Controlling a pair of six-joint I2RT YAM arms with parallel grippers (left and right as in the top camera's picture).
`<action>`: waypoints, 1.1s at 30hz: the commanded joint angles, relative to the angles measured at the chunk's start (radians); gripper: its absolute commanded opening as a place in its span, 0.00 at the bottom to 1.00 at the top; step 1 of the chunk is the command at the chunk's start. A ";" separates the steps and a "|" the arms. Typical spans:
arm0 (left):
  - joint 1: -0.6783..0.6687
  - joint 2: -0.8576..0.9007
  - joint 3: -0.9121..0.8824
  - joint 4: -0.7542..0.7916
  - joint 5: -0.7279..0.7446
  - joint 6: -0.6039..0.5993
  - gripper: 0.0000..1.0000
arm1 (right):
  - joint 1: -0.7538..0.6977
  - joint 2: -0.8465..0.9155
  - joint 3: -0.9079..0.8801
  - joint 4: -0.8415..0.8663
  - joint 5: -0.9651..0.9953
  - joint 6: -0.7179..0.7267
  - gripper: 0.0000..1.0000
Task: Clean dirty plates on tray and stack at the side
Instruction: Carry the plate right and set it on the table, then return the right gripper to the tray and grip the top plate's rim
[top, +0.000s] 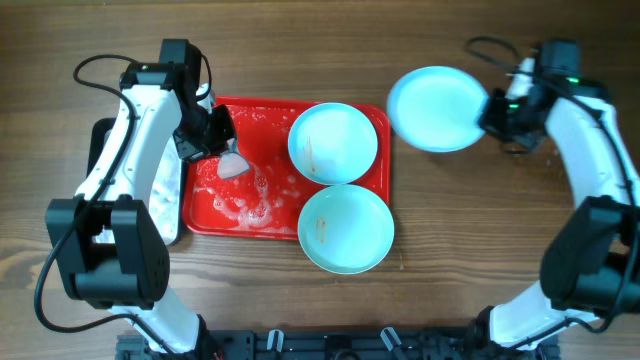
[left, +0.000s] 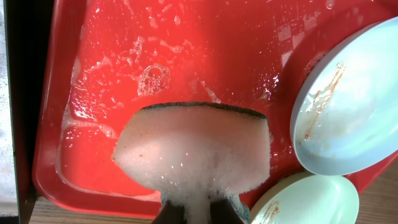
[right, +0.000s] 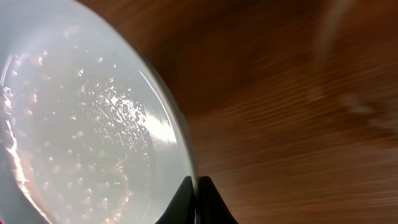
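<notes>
The red tray (top: 235, 222) lies left of centre, wet with foam. A plate (top: 333, 142) with a brown smear sits on its right end. A second smeared plate (top: 345, 228) overlaps the tray's front right corner. A third plate (top: 437, 108), wet with droplets, is held over the table right of the tray by my right gripper (top: 492, 112), shut on its rim (right: 186, 168). My left gripper (top: 222, 155) is shut on a soapy sponge (left: 193, 152) over the tray's left half. Both smeared plates show in the left wrist view (left: 348, 112), (left: 311, 202).
A black-rimmed metal tray (top: 170, 205) lies along the red tray's left side, mostly under my left arm. Bare wooden table (top: 470, 230) spreads right of the red tray.
</notes>
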 joint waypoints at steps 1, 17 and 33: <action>0.002 -0.017 0.012 -0.001 -0.010 -0.010 0.04 | -0.175 -0.020 -0.061 0.055 -0.015 0.059 0.04; 0.002 -0.017 0.012 -0.001 -0.010 -0.010 0.04 | -0.385 -0.021 -0.260 0.293 0.114 0.103 0.30; 0.002 -0.017 0.012 0.008 -0.010 -0.010 0.04 | 0.134 -0.278 -0.114 0.110 -0.051 -0.021 0.42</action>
